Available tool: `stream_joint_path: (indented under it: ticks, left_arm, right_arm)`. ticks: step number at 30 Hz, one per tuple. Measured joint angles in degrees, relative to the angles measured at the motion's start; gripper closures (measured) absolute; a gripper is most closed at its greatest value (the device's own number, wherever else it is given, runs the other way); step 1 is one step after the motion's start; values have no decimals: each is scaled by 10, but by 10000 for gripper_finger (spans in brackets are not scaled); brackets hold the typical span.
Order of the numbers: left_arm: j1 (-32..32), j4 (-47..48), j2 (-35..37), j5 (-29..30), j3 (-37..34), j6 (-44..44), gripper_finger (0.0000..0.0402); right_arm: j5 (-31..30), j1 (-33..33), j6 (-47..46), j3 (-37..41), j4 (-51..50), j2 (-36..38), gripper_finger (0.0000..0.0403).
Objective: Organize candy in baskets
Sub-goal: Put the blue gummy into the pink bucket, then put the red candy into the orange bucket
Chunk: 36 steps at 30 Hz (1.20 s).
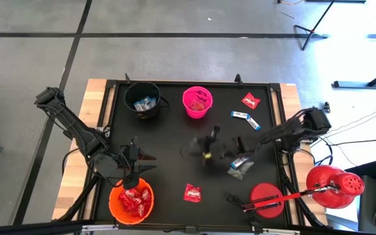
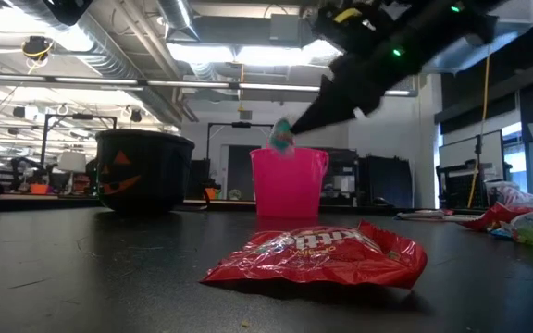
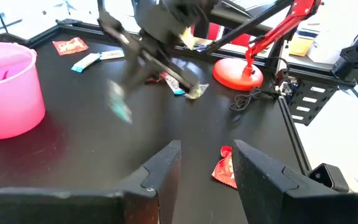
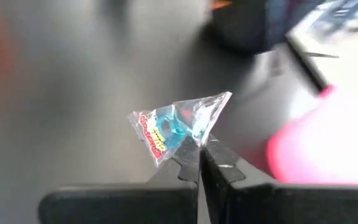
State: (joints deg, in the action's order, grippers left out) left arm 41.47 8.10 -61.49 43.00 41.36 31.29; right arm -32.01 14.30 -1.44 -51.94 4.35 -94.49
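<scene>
A black-topped desk [image 1: 175,163] with pale wooden edges is carrying three buckets: a black bucket [image 1: 143,100] and a pink bucket [image 1: 197,102] are standing along the far side, an orange bucket [image 1: 131,202] is sitting at the near left. Loose sweets are lying on it: a red packet [image 1: 192,192] near the front, another red packet [image 1: 250,100] and a blue-and-white bar [image 1: 246,118] far right. A red lamp base [image 1: 267,199] is resting at the near right.

text: "skittles", partly readable | on: red packet [image 2: 317,254]
</scene>
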Motion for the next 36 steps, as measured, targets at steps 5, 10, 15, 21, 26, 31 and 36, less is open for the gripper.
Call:
stream_joint_path:
  ticks: [5,10,15,21,26,31,36]
  left_arm:
    - [0,0,0,0,0,-1,267]
    - [0,0,0,5,0,-1,267]
    - [0,0,-6,10,0,-1,267]
    - [0,0,-29,10,0,0,267]
    - [-2,0,-43,18,0,0,267]
    - [-2,0,-45,29,0,0,267]
    - [-2,-13,-45,27,0,0,267]
  right_arm:
    - [-15,-73,33,0,-13,74,401]
    - [0,-151,32,0,-11,112,401]
    - [60,-222,22,0,-11,107,401]
    - [74,-276,-16,0,-14,106,370]
    - [100,-291,-16,0,-15,106,315]
    - [106,-289,-14,0,-15,107,267]
    - [211,-265,-15,-1,-13,112,249]
